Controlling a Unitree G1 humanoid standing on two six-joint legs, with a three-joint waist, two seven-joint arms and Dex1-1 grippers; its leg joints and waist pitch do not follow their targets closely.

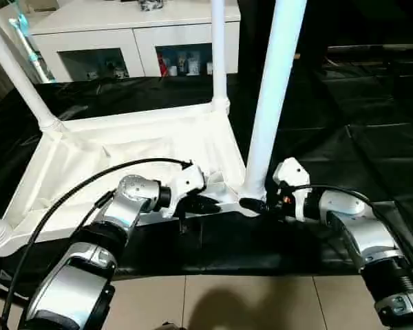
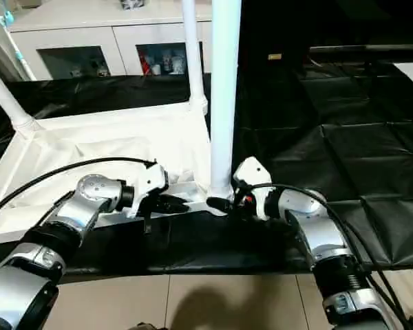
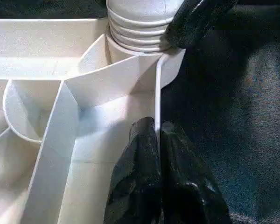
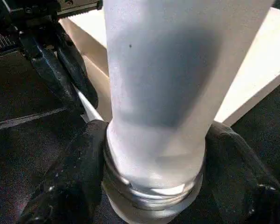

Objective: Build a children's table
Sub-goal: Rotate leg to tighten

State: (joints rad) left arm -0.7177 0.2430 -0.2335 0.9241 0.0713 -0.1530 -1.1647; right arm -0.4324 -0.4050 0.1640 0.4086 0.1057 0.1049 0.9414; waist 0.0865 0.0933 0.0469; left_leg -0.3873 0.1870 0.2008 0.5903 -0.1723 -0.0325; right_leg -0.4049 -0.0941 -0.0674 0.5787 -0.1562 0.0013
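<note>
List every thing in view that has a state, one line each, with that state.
table top: upside down on the black cover, ribs facing up.
near right leg: upright in its corner socket, threads showing at the base.
far legs: two standing in their sockets.
left gripper: shut on the table top's rim.
right gripper: shut on the near right leg's base.
cabinet: doors closed.

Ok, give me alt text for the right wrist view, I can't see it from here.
The right pincer grips the base of a white leg where its ribbed end meets the tabletop corner. Beside it, the left pincer pinches the tabletop's rim above the black cover.
</note>
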